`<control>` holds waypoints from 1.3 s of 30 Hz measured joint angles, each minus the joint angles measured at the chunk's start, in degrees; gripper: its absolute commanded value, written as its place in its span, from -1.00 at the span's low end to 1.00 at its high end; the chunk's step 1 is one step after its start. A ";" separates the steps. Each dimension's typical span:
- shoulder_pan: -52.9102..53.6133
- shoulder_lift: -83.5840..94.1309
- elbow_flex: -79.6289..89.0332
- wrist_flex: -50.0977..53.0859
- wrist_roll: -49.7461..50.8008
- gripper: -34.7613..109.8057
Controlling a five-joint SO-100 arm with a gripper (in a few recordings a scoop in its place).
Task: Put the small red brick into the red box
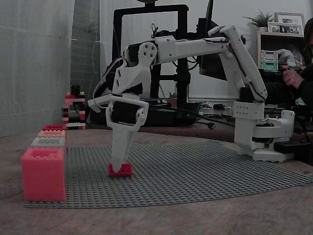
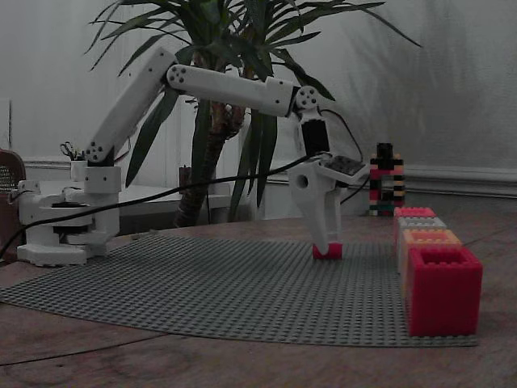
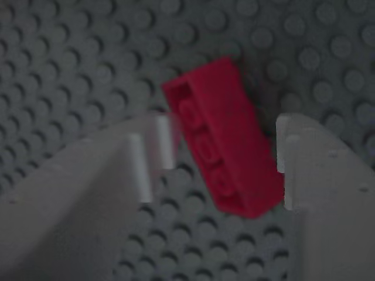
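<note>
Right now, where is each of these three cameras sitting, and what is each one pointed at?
A fixed view: low at table height, side-on; whole white arm, gripper down at the small red brick.
The other fixed view: low, opposite side; arm before a plant.
Wrist view: on the gripper, looking down; both fingers flank the brick.
Both fixed views share the baseplate and box row.

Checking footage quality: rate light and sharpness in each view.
Both fixed views: dim, grainy, but the small red brick and gripper stay legible. Wrist view: dark, soft; a gripper finger and the baseplate look blurred.
</note>
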 measured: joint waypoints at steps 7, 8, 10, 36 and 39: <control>-0.18 0.00 -0.26 0.62 -0.53 -0.23; -0.18 0.00 -0.26 0.62 -0.53 -0.23; -0.18 0.00 -0.26 0.62 -0.53 -0.23; -0.18 -2.37 -2.02 0.26 -0.44 -0.52; -0.18 -2.37 -3.60 0.26 1.05 -0.52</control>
